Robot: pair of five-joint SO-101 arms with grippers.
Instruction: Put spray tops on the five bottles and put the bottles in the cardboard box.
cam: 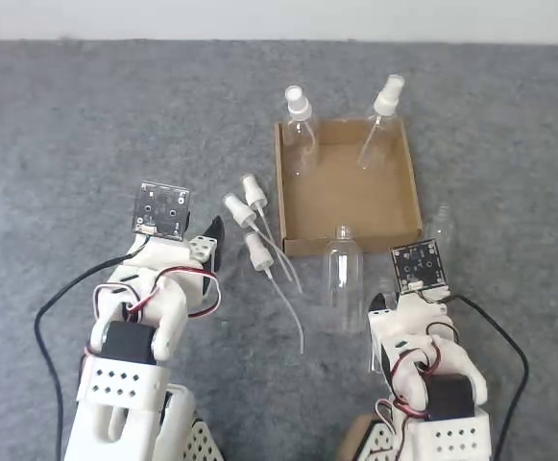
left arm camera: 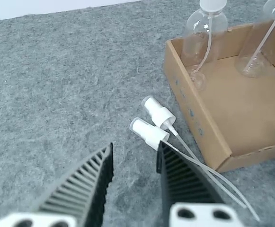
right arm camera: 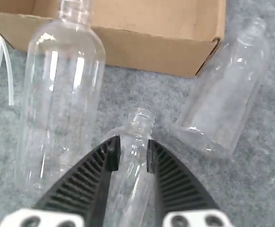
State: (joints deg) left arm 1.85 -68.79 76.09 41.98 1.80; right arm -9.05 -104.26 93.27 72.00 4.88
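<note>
Left tool [left arm camera: 135,156] sits nearest the lens at the left, low over the grey felt surface [cam: 86,125]; its jaws stand partly open and hold nothing. Three loose white plastic spray tops [left arm camera: 149,132] with long dip tubes lie on the surface between the left tool and the shallow brown cardboard box [cam: 280,182]; two of them lie just ahead of the open jaws.

Two clear plastic capped bottles [cam: 300,130] stand inside the box at its far wall, each with a spray top fitted; judged progress is two of five complete.

One large clear uncapped bottle [cam: 343,279] rests just outside the near wall of the box. To its right, the right tool [right arm camera: 130,151] is closed narrowly on the upper part of a small clear uncapped bottle [right arm camera: 139,123]. A third clear uncapped bottle [right arm camera: 227,104] rests just beside the near right corner of the box.

Remaining work, as judged: fit three tops; place three bottles in the box.

Markings: the bottles carry no labels; small blue marks on the outer box wall are too small to read.
</note>
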